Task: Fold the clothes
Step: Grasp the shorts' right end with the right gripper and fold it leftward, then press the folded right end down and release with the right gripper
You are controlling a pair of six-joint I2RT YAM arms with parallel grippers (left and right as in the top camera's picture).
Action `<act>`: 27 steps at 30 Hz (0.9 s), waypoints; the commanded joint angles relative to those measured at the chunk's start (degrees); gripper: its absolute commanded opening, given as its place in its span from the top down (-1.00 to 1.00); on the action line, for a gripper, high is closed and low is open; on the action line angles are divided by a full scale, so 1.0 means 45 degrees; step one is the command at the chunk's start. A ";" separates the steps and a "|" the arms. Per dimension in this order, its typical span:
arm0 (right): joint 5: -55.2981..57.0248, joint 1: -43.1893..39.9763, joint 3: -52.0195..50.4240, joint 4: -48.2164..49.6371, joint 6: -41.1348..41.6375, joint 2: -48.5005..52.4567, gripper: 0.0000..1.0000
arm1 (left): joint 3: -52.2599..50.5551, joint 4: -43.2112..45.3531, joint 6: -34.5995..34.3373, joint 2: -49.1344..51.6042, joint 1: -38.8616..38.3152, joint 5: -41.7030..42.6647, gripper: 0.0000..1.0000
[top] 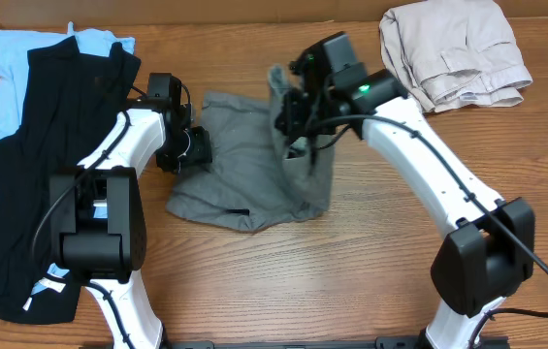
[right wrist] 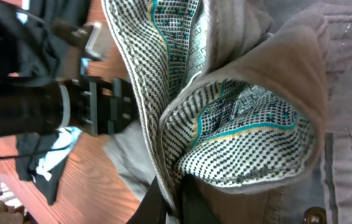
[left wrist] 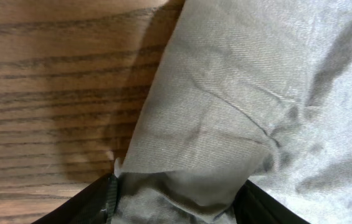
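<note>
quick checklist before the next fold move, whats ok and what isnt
1. Hold of the right gripper on the shorts: ok, the waistband lining is pinched between its fingers.
2. Hold of the left gripper: cannot tell, cloth lies between its fingers but they stand wide apart.
3. Whether the shorts lie flat: not ok, the right side is raised and bunched.
4. Whether the trousers are apart from the shorts: ok.
5. Whether the black garment is apart from the shorts: ok.
</note>
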 commanded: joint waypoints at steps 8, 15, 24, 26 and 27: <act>0.1778 0.1773 0.0296 0.1919 0.3007 0.1399 0.92 | -0.0209 0.0146 0.0044 0.0039 -0.0170 0.0160 -0.31; 0.2127 0.2006 0.0296 0.2628 0.3308 0.1724 0.92 | 0.1175 -0.1817 0.0403 -0.0073 -0.0078 0.0155 -0.37; 0.2263 0.2016 0.0296 0.2759 0.3400 0.1831 0.92 | 0.5469 -0.5469 0.0685 -0.0185 -0.0078 -0.0238 -0.42; 0.2147 0.2098 0.0296 0.2885 0.3487 0.1831 0.92 | 0.6645 -0.6018 0.0636 -0.0189 -0.0044 -0.0427 -0.44; 0.2069 0.2147 0.0296 0.2963 0.3492 0.1831 0.92 | 0.7111 -0.6173 0.0539 -0.0189 0.0019 -0.0578 -0.45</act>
